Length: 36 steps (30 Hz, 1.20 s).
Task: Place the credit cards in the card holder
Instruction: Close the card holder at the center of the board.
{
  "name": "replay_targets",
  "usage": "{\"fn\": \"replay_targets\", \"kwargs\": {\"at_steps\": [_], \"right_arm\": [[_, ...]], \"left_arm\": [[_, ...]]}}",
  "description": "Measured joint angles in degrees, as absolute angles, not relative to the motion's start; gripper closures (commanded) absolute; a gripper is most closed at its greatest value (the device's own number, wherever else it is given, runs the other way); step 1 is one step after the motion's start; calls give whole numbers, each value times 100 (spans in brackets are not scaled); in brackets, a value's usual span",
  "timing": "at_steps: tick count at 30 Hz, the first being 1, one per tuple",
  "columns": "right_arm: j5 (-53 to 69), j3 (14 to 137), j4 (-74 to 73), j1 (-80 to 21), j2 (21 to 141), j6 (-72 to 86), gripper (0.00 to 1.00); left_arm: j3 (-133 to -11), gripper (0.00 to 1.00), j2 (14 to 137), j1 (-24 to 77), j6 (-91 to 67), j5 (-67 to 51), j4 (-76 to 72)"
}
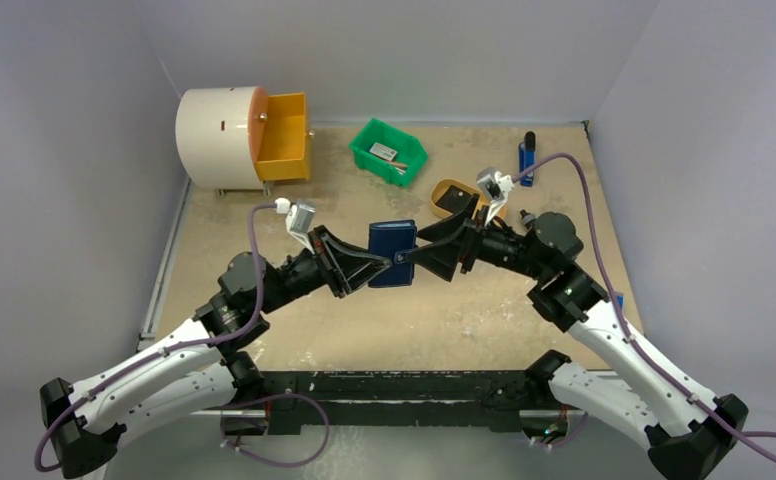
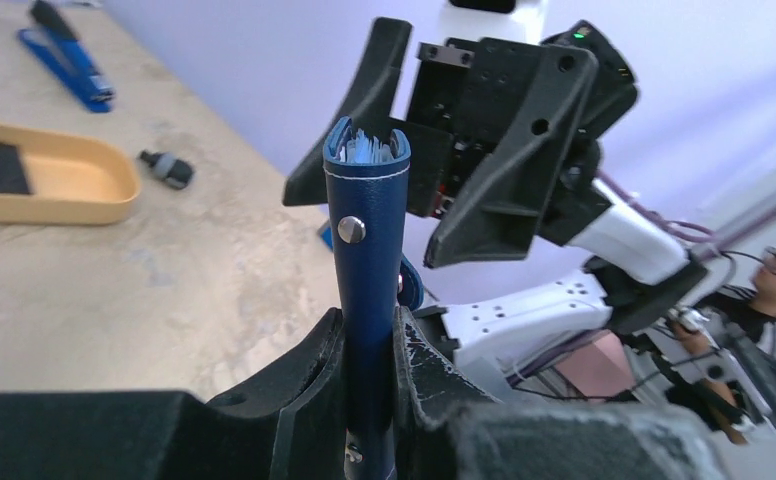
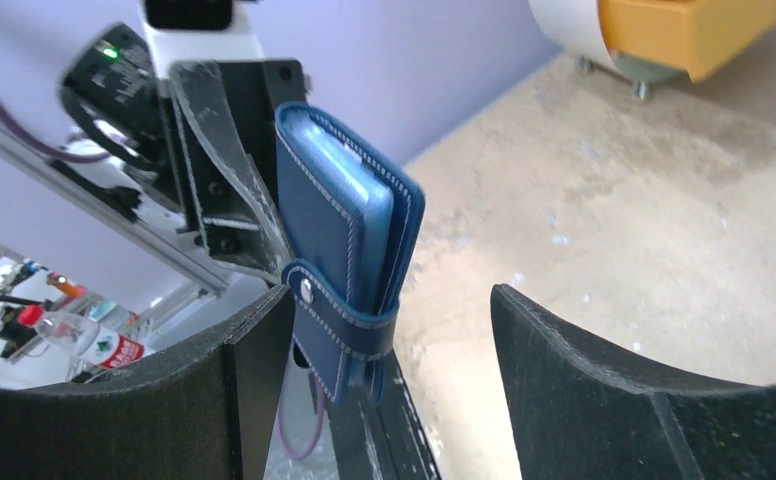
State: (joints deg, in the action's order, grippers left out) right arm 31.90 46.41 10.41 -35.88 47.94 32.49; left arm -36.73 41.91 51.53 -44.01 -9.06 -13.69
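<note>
Card holder (image 1: 392, 254) clamped in left gripper (image 2: 369, 345), snap tab (image 3: 336, 318) fastened, cards (image 2: 366, 148) tucked inside; right gripper (image 3: 389, 300) spread wide astride it, grasping nothing.

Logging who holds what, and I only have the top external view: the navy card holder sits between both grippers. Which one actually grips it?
Observer: The left wrist view shows the left gripper clamped on both faces of the card holder, which stands edge-on to that camera.
Operator: And the right one?
Observer: In the right wrist view the right gripper is open, with bare table showing between the holder and one finger.
Operator: Is the holder closed?
Observer: It looks so: the snap tab wraps round the open edge and lies flat against the cover.
</note>
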Motion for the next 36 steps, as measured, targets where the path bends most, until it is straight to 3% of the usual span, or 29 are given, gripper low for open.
{"fn": "replay_targets", "kwargs": {"at_steps": [5, 15, 20, 22, 24, 27, 30, 36], "right_arm": [[3380, 4558, 1835, -3588, 4628, 3489, 29], [3802, 4466, 2639, -3588, 4641, 3900, 49], [4003, 4466, 2875, -3588, 4941, 4091, 76], [4049, 4466, 2961, -3588, 4998, 4187, 85], [4086, 4466, 3002, -3570, 5009, 4254, 92], [4066, 4466, 3033, -3562, 5011, 4298, 96], [4007, 4458, 3046, -3562, 5002, 4353, 96], [3981, 4313, 3367, -3562, 4967, 4589, 97]], "left_arm": [[-3675, 100, 4217, 5153, -4565, -1428, -1898], [-3675, 100, 4471, 5153, -4720, -1938, -2377], [-3686, 100, 4576, 5153, -4740, -2014, -2440], [-3691, 90, 4617, 5146, -4733, -1981, -2414], [-3726, 69, 4641, 5142, -4707, -1925, -2344], [-3852, 49, 4654, 5146, -4606, -1883, -2119], [-3898, 43, 4665, 5151, -4584, -1903, -1977], [-3817, 43, 4678, 5151, -4639, -2110, -1986]]}}
